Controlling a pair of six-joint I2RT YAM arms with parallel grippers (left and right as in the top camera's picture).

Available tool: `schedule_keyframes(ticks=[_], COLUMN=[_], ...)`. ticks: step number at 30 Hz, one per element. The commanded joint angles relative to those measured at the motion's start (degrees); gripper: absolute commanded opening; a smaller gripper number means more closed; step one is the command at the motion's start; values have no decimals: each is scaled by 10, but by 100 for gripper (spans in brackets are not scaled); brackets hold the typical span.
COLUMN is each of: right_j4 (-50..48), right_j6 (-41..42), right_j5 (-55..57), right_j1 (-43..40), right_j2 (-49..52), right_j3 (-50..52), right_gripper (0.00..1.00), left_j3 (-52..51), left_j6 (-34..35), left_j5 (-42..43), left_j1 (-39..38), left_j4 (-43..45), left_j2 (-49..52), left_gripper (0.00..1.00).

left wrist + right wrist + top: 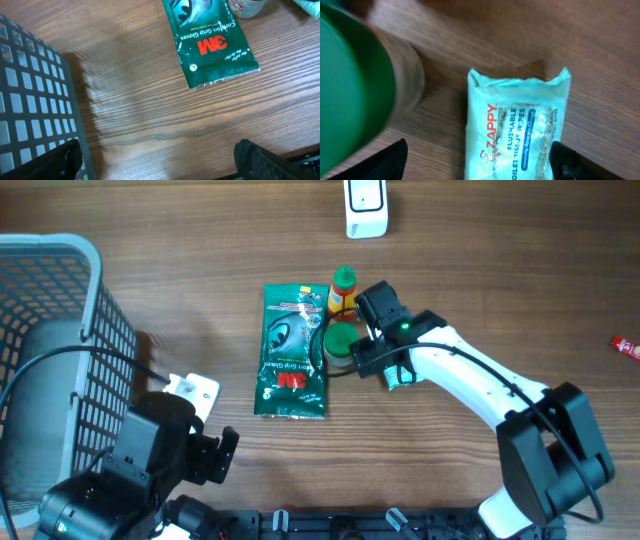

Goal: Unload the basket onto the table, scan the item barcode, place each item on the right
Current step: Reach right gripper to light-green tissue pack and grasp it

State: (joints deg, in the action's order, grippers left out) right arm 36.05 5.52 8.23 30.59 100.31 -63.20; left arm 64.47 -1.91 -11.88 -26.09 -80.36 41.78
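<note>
The pack of wipes (520, 125) lies flat on the table (480, 270), under the right gripper (479, 159), whose fingers stand wide and hold nothing. Seen from overhead, a green-lidded jar (355, 85) stands near the pack's 10 o'clock and a glove packet (290, 355) just at the jar's 9 o'clock. The scanner (365, 205) is well apart at 12 o'clock. The left gripper (155, 160), wide and empty, hovers between 8 and 9 o'clock.

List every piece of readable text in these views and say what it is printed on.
"3M": red, on the green glove packet.
"Comfort Grip Gloves": same packet.
"the safer the better": small slogan, same packet.
"L": in a small circle, same packet.
"ZAPPY": on the pale wipes pack.
"FLUSHABLE": same pack.
"TOILET TISSUE WIPES": same pack, partly cut off by the frame edge.
Too small or blurred to read: the label of the green-lidded jar and the label of the bottle.
</note>
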Motion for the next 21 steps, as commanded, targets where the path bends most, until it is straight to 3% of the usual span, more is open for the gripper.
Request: schedule_keyframes(ticks=[1, 4, 11, 14, 17, 21], right_j4=[-31, -40, -13, 49, 164, 225], right_j6=[-53, -51, 64, 82, 72, -34], right_j5=[30, 57, 79, -6, -85, -312], right_j1=[0, 0, -1, -6, -26, -77], right_j2=[30, 64, 120, 91, 29, -60], right_j3=[28, 29, 24, -53, -163, -171], right_gripper=[88, 77, 38, 28, 5, 5], left_j3=[2, 2, 2, 2, 2, 2], left_j6=[-5, -5, -5, -5, -5, -5], left_j5=[5, 5, 5, 5, 5, 5], left_j1=[2, 2, 2, 2, 2, 2], left_j4=[1, 1, 1, 1, 1, 1], left_j2=[-2, -2, -2, -2, -2, -2], left_gripper=[100, 100, 100, 100, 100, 100])
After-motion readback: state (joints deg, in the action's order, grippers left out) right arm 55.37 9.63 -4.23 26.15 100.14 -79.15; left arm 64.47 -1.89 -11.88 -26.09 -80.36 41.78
